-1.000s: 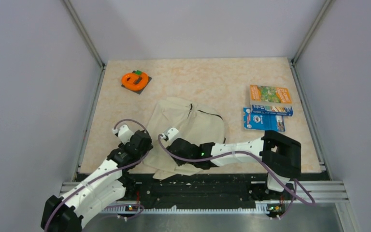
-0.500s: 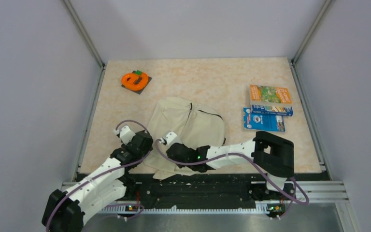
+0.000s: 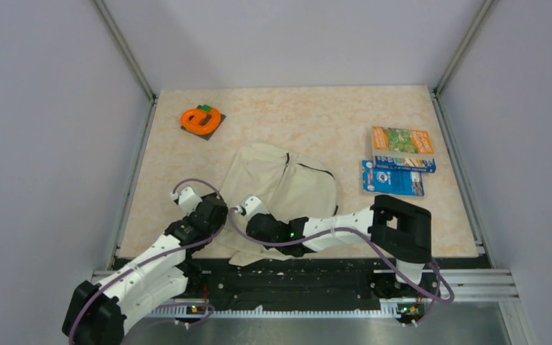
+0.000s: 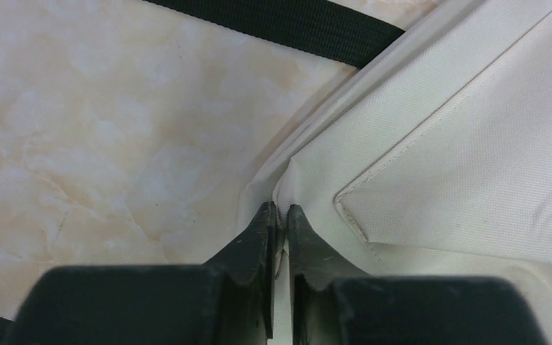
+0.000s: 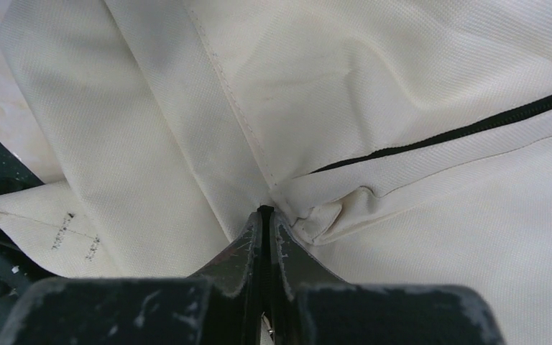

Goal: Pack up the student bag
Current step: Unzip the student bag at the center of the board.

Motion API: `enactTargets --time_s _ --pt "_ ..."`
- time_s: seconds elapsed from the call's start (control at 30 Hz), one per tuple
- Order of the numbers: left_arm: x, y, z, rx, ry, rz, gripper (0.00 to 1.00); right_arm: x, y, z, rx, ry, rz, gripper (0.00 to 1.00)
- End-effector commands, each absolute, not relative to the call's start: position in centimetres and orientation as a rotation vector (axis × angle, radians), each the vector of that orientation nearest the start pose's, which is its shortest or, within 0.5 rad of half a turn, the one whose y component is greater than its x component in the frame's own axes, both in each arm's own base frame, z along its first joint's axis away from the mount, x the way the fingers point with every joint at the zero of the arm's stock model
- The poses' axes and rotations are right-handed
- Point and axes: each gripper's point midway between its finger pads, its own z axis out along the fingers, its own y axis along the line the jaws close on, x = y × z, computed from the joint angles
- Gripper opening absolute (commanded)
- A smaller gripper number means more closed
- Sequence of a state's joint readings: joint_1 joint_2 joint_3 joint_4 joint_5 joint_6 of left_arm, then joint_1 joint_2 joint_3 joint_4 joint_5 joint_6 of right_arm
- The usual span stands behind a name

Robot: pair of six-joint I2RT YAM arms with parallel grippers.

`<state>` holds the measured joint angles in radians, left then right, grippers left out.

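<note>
The student bag (image 3: 287,188) is a cream fabric backpack lying flat near the table's front edge. My left gripper (image 3: 218,221) is at its near left edge. In the left wrist view this gripper (image 4: 279,210) is shut on a thin fold of the cream fabric (image 4: 438,158) at a seam corner. My right gripper (image 3: 250,225) lies low over the bag's near part. In the right wrist view it (image 5: 264,213) is shut on the bag where the black zipper line (image 5: 460,131) ends, with a dark strip pinched between the fingers.
An orange ring-shaped object on a dark square (image 3: 201,119) sits at the back left. An orange booklet (image 3: 402,140) and a blue one (image 3: 393,177) lie at the right. A black strap (image 4: 280,18) runs across the table beyond the left gripper. Grey walls enclose the table.
Both grippers have closed on the bag's fabric. The right arm has moved a little lower over the bag, and the bag's near edge has bunched slightly.
</note>
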<state>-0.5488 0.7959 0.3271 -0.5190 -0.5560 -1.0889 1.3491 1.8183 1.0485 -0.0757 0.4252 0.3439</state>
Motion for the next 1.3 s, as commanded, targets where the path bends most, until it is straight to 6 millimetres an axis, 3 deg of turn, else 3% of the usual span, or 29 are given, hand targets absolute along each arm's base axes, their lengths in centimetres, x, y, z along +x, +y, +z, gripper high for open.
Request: enactTargets --time_s 0.0,0.07,0.3,0.47,0.7,0.87,1.0,1.17,1.27 --pt "22.2 -5.0 5.2 -0.813 2.138 -0.061 0.07 15.5 40.9 6.7 -0.903 2.066 0.324 0.0" --pt "23.0 -4.6 6.0 -0.811 2.117 -0.044 0.0 15.5 40.1 7.6 -0.88 2.049 0.324 0.0" --pt "27.2 -3.0 8.1 -0.846 2.05 -0.059 0.0 15.0 36.3 9.2 -0.809 2.049 0.305 0.0" --pt "30.7 -2.8 9.1 -0.843 2.033 -0.072 0.0 14.7 33.7 8.8 -0.763 2.084 0.276 0.0" --pt "35.8 -1.7 10.5 -0.83 2.017 -0.024 0.0 14.7 30.1 6.6 -0.732 2.142 0.138 0.0" --pt "39.0 -0.3 11.2 -0.821 2.005 0.044 0.0 14.6 28.9 6.6 -0.704 2.154 0.125 0.0" --pt "40.2 -0.9 11.7 -0.747 2.042 0.038 0.01 15.0 29.0 7.6 -0.67 2.124 0.148 0.0" --pt "37.8 -2.1 11.6 -0.695 2.122 -0.024 0.44 15.4 31.0 8.5 -0.655 2.088 0.249 0.0" --pt "34.6 -2.8 10.8 -0.701 2.139 -0.059 0.56 15.5 32.2 8.9 -0.649 2.07 0.319 0.0"
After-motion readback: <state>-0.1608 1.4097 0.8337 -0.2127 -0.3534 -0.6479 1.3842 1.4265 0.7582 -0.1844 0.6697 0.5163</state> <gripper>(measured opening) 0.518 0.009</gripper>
